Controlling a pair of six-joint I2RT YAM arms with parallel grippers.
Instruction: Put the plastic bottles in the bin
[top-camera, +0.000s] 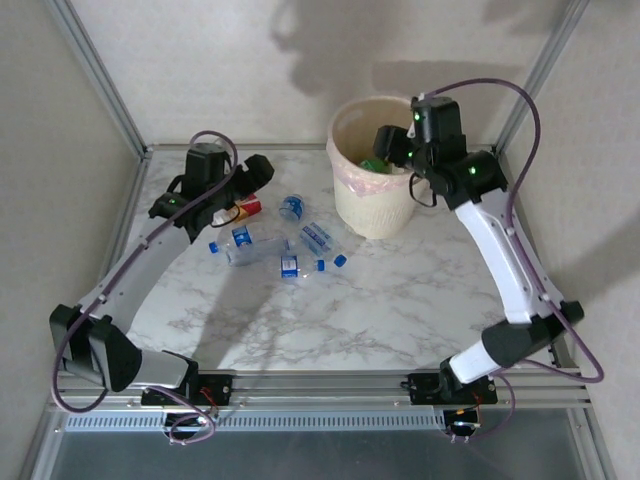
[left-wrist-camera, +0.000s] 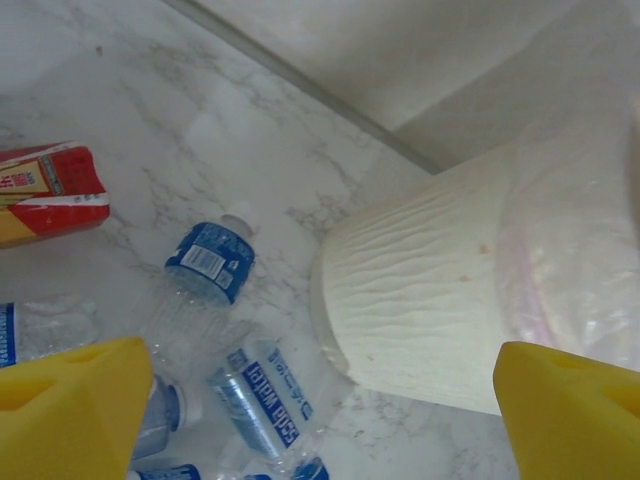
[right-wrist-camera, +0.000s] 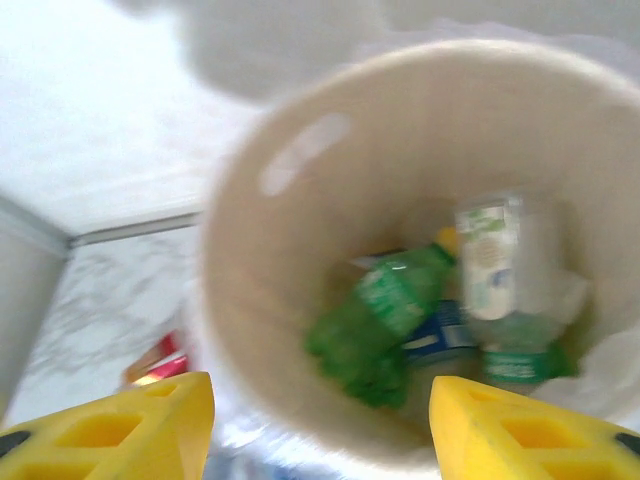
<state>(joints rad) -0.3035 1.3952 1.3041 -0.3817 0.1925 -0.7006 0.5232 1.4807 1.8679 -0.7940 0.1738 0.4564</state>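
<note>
1. The bench (top-camera: 400, 300) is the biggest thing. Its top is white and grey, like stone.
2. The bin (top-camera: 372, 212) is a round cream bucket with a thin pinkish bag (left-wrist-camera: 570, 270) inside. It stands at the back of the bench, on the right side.
3. The right arm (top-camera: 495, 250) reaches up over the bin. The right tool (right-wrist-camera: 320, 440) hangs just above the bin's mouth and looks down into it. Its two yellow fingers (right-wrist-camera: 110, 430) are partly apart. Nothing is between them and they touch nothing.
4. The left arm (top-camera: 150, 260) bends along the left side of the bench. The left tool (top-camera: 262, 170) is at the back left and points toward the bin. Its yellow fingers (left-wrist-camera: 70, 410) are wide apart, with nothing between them. It holds no bottle.
5. Some bottles lie in the bin: a green bottle (right-wrist-camera: 390, 305), a clear bottle with a green and white label (right-wrist-camera: 490, 260), and a blue label (right-wrist-camera: 440, 340) under them.
6. More things lie on the bench between the left tool and the bin:
   - a red and yellow box (left-wrist-camera: 50, 195), just beside the left tool;
   - a blue-labelled bottle (left-wrist-camera: 205, 265);
   - another blue-labelled one (left-wrist-camera: 265, 400), near the foot of the bin;
   - a clear crushed bottle (top-camera: 245, 245), closer to the front.
7. A little blue cap (top-camera: 340, 260) lies by itself. I cannot tell if a bottle is joined to it.
</note>
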